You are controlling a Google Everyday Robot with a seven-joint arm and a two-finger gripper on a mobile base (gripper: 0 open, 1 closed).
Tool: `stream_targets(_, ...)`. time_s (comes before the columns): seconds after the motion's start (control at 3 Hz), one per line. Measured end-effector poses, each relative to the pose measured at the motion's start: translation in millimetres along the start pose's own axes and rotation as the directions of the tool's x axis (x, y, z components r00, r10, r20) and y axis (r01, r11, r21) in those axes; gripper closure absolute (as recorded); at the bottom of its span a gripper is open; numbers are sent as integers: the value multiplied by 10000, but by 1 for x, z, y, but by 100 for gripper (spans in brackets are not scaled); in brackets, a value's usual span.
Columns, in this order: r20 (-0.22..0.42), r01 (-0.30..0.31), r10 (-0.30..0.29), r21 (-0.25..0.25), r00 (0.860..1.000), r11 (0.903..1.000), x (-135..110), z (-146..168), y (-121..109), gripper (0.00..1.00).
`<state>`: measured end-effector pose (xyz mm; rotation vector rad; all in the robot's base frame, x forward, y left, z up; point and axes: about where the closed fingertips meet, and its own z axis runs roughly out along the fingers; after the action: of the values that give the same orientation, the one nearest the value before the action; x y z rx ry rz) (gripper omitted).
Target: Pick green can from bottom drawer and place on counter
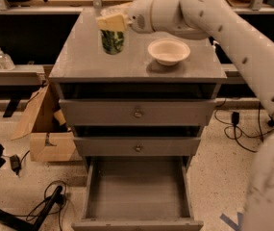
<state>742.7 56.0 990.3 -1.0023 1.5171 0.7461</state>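
I see the green can (112,42) upright at the left half of the bench (79,64), its top clasped by the end effector (111,24), whose cream fingers are closed around it. I can't tell whether the can's base touches the surface. A cream bowl (168,51) sits on the bench to the can's right, apart from it. The white arm (232,37) reaches in from the right of the view. Below the two knobbed drawers (137,112), the bottom drawer (137,196) stands pulled out. A cardboard box (45,134) rests on the floor to the left.
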Motion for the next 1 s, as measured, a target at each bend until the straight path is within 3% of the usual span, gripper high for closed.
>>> stream_targets(0.33,-166,-195,188,-458,9997,9988,-2,54,-7,100)
stream_targets(0.67,-453,-174,160,-324,9988,9993,9,90,-17,100)
stream_targets(1.0,-623,-98,109,177,9980,9998,30,117,-33,100)
